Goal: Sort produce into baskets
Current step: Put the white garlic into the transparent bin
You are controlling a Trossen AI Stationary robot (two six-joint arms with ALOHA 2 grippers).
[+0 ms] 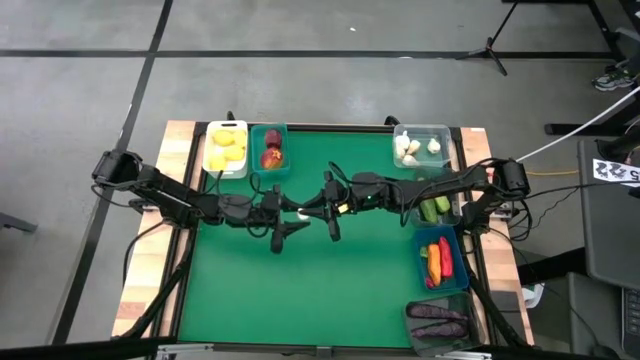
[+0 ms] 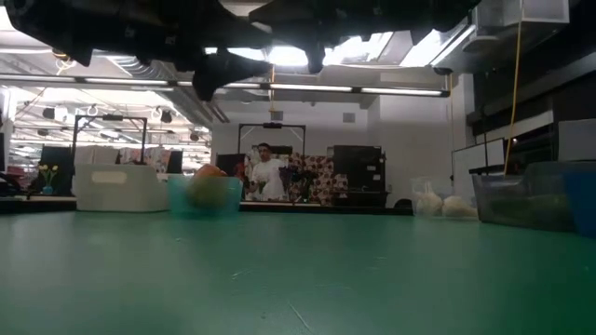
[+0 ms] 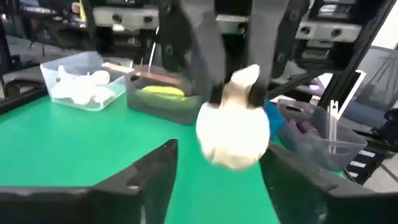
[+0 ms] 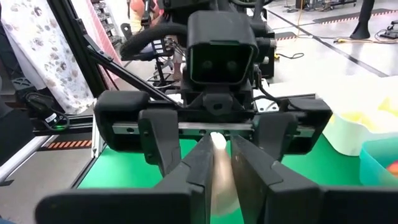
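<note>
My right gripper point(image 4: 221, 146) is shut on a white garlic bulb point(image 3: 233, 134) above the middle of the green table point(image 1: 300, 300). My left gripper point(image 1: 288, 218) faces it from the table's left, open, with one finger point(image 3: 155, 171) on either side of the bulb and apart from it. The bulb also shows as a white spot between the two grippers in the high view point(image 1: 301, 212). My right gripper pinches the garlic's narrow stem end point(image 3: 244, 78) between its two fingers point(image 3: 208, 68), coming from the table's right side. The round body of the bulb sticks out beyond the fingertips toward my left gripper. It is lifted clear of the table.
A white bin of lemons point(image 1: 226, 147) and a teal bin of apples point(image 1: 270, 148) stand at the far left. A clear bin of garlic point(image 1: 420, 145) stands at the far right. Along the right edge are a dark bin of cucumbers point(image 1: 435, 208), a blue bin of carrots and chilies point(image 1: 440, 262), and a bin of eggplants point(image 1: 437, 320).
</note>
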